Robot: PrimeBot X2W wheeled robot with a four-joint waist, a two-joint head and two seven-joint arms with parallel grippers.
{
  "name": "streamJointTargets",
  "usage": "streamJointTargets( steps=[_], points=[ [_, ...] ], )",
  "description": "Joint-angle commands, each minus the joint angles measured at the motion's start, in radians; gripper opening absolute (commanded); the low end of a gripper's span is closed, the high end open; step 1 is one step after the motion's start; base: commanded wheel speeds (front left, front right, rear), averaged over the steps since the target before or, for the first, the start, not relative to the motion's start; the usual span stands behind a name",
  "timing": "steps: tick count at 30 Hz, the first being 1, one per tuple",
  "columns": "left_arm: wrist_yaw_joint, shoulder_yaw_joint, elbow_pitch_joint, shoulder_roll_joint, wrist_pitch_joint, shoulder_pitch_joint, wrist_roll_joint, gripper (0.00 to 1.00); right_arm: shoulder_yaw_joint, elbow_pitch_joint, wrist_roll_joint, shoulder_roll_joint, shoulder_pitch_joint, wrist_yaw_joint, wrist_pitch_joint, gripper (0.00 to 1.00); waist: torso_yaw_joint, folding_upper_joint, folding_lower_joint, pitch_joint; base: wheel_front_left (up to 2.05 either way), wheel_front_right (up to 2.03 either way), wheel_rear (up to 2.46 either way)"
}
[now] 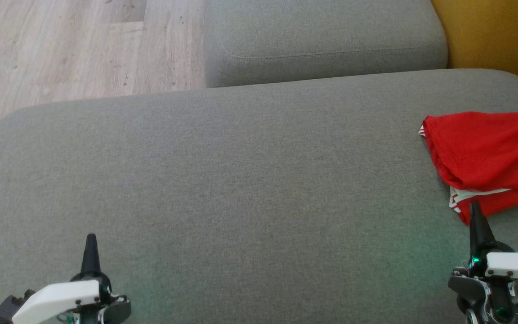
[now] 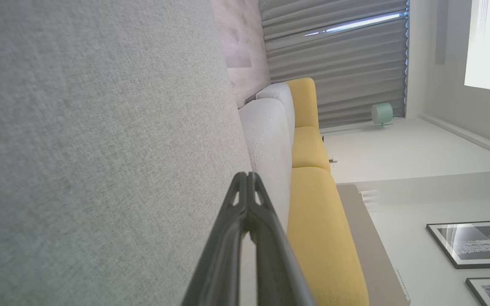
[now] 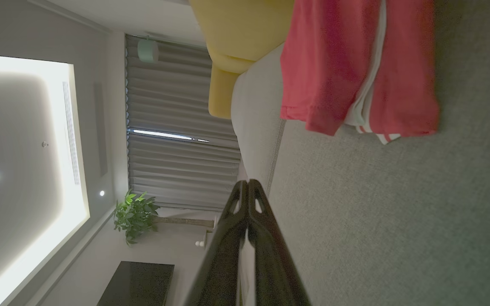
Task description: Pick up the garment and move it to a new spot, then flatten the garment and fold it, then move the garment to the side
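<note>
- Head view: the garment [image 1: 488, 153], red with white striped trim, lies loosely folded at 3 o'clock on the grey sofa cushion [image 1: 241, 180], running off the picture's edge.
- The right pincer [image 1: 475, 208] stands at 5 o'clock, clenched and grasping nothing. The garment is at its 12 o'clock, and its tip overlaps the lower hem in this picture.
- The left pincer [image 1: 91, 238] stands at 7 o'clock, also clenched and empty, with the garment well apart at its 2 o'clock.
- A wood floor [image 1: 61, 45] shows at 11 o'clock and a yellow sofa [image 1: 497, 31] at 1 o'clock.
- Left wrist view: the left pincer [image 2: 248, 176] has its 2 fingers pressed together over bare grey cushion. This view adds grey curtains [image 2: 338, 51] at 1 o'clock and 2 framed pictures [image 2: 474, 242] at 4 o'clock.
- Right wrist view: the right pincer [image 3: 245, 183] is tightly clenched. The garment [image 3: 334, 63] lies at its 1 o'clock, with grey cushion between them, so they do not touch. This view adds a plant [image 3: 134, 214] at 8 o'clock and a ceiling light [image 3: 24, 170] at 9 o'clock.
</note>
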Motion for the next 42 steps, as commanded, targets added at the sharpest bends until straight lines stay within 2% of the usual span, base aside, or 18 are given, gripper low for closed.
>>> streamJointTargets(
  steps=[1, 14, 42],
  points=[
    [-0.013, 0.044, -0.024, 0.011, 0.009, -0.061, -0.036, 0.00, 0.010, -0.030, 0.040, -0.001, -0.057, 0.006, 0.013, 0.00, 0.000, 0.0000, 0.0000, 0.003, 0.00, 0.00, 0.00],
    [-0.048, 0.089, -0.008, 0.009, 0.049, -0.104, -0.181, 0.00, -0.016, -0.024, 0.191, 0.006, -0.097, 0.007, 0.053, 0.00, -0.003, 0.0000, 0.0000, 0.021, 0.00, 0.00, 0.00],
    [-0.048, 0.099, -0.008, 0.001, 0.057, -0.105, -0.173, 0.00, -0.023, -0.023, 0.185, 0.011, -0.098, 0.007, 0.059, 0.00, -0.003, 0.0000, 0.0000, 0.021, 0.00, 0.00, 0.00]
  ],
)
